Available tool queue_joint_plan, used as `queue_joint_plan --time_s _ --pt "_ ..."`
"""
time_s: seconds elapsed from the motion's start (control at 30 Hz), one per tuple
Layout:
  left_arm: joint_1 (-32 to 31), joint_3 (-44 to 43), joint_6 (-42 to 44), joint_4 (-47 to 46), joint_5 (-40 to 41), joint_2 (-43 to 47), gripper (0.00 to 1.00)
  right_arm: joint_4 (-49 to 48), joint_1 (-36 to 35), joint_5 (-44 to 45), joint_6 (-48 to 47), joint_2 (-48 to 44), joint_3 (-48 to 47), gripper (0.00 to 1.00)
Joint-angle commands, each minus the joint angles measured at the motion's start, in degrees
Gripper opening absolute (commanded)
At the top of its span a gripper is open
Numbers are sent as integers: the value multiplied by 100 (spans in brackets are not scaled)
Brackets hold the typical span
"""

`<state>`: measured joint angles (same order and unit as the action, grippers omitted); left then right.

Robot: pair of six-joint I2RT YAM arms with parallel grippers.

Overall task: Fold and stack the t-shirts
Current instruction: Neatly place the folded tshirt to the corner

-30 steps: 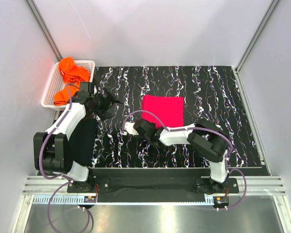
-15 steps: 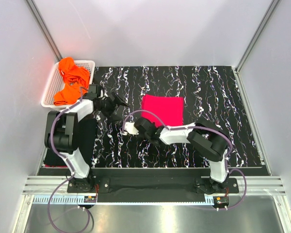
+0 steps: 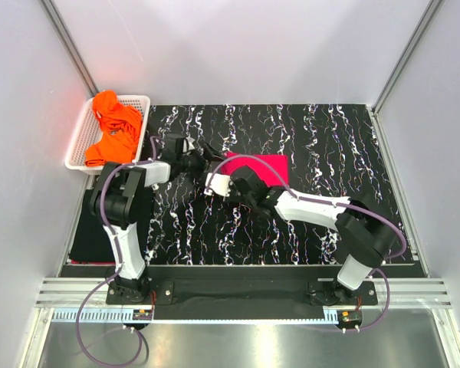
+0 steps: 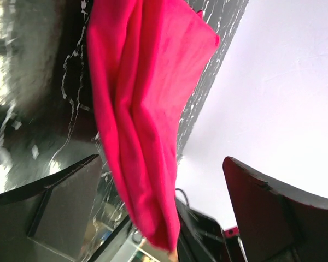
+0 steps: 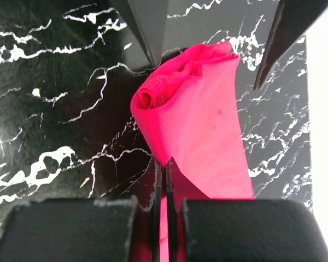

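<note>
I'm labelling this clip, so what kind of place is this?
Likely a robot test cell, not a home: plain white enclosure walls, two arms bolted to a metal rail, a marbled work mat.

pink t-shirt [image 3: 270, 170]: folded flat rectangle, mid worktop [image 3: 330, 153], soft creases along its length; near-left corner bunched, lifted, pinched in right gripper [image 5: 164, 164] jaws. orange t-shirts [image 3: 111, 123]: crumpled heap in white basket [image 3: 75, 146], far left. black t-shirt [image 3: 88, 247]: folded flat, near-left edge.
</note>
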<state>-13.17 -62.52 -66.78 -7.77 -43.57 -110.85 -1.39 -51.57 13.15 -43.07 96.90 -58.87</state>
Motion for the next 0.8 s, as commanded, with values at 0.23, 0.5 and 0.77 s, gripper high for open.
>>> queue_joint_plan --time_s 0.23,0.5,0.77 --pt "-327 -752 -537 -172 24 -762 99 -19 384 -594 264 -506 113 0" --pt "-336 -1341 -450 117 51 -1404 99 -19 429 -735 492 -611 69 0" --pt "-344 -1929 -414 197 -63 -1940 84 -11 437 -936 685 -769 104 0"
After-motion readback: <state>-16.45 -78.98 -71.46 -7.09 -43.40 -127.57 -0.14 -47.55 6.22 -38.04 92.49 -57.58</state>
